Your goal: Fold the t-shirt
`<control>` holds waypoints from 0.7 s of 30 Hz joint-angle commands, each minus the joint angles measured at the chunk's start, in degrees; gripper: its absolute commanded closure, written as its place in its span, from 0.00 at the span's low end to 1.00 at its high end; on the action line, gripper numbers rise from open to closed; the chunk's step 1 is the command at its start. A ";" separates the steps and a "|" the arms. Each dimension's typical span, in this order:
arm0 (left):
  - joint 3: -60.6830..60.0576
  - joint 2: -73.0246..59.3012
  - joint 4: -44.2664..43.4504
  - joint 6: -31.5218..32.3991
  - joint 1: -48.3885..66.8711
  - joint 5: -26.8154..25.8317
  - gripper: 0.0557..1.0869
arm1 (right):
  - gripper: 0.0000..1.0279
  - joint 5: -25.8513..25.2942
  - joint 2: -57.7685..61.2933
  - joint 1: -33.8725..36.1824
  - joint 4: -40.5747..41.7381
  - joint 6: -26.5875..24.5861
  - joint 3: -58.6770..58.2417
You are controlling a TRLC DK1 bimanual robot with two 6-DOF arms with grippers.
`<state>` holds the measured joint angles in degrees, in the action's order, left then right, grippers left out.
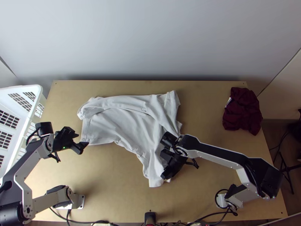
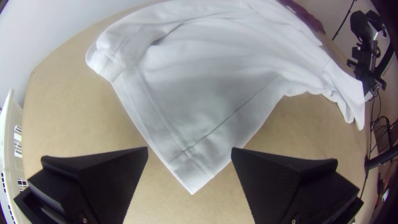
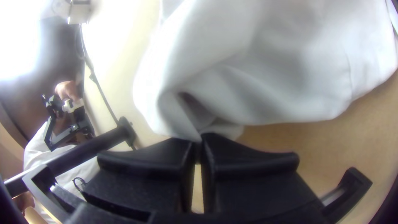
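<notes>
On the light wooden table [image 1: 105,177]: a white t-shirt [image 1: 128,120] lies mostly spread across the middle, rumpled, its edge turned over near 10 o'clock, taking 12 as the table's far side.
Shirt's 5 o'clock: the cloth narrows to a creased end beside the right gripper [image 1: 164,174].
Right gripper: jaws brought together, pinching a fold of the shirt at their tips.
Shirt's 8 o'clock: a stitched corner lies near the left gripper [image 1: 82,139].
Left gripper: jaws wide apart and holding nothing, the stitched corner seen between them in the left wrist view.
Far out at 3 o'clock: a dark red cloth [image 1: 242,111] sits bunched near the table's edge, a small white tag [image 1: 228,101] showing.
Out at 9 o'clock: a white slotted basket [image 1: 22,90] stands beyond the left gripper.
Table's 6 o'clock: black cables [image 1: 96,222] run along the near edge.
</notes>
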<state>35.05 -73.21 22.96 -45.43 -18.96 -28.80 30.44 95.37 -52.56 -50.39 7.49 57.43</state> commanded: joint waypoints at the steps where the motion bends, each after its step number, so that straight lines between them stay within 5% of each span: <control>1: 0.55 -4.40 -1.60 -0.89 0.15 3.40 0.05 | 0.97 0.06 -0.01 -0.27 -0.76 0.34 1.46; 4: 0.46 -5.63 -1.87 -1.33 0.15 4.36 0.05 | 0.97 0.06 0.16 -0.36 -0.85 0.60 1.46; 6: 0.37 -5.72 -1.87 -1.33 -0.02 4.36 0.18 | 0.97 0.06 0.16 -0.36 -0.76 0.86 1.46; 7: 0.46 -5.45 -1.34 -1.06 -0.11 4.36 0.35 | 0.97 0.06 0.25 -0.36 -0.76 0.95 1.55; 9: 0.46 -4.66 -0.20 -1.24 0.15 4.19 0.92 | 0.97 -0.03 0.34 -0.36 -0.76 0.95 1.63; 21: 5.82 9.66 8.42 1.31 0.06 1.99 0.96 | 0.97 -0.03 -1.59 0.61 -2.34 1.83 3.04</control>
<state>37.17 -70.70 27.27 -45.36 -18.63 -26.15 30.41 95.61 -52.88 -51.48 8.97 59.42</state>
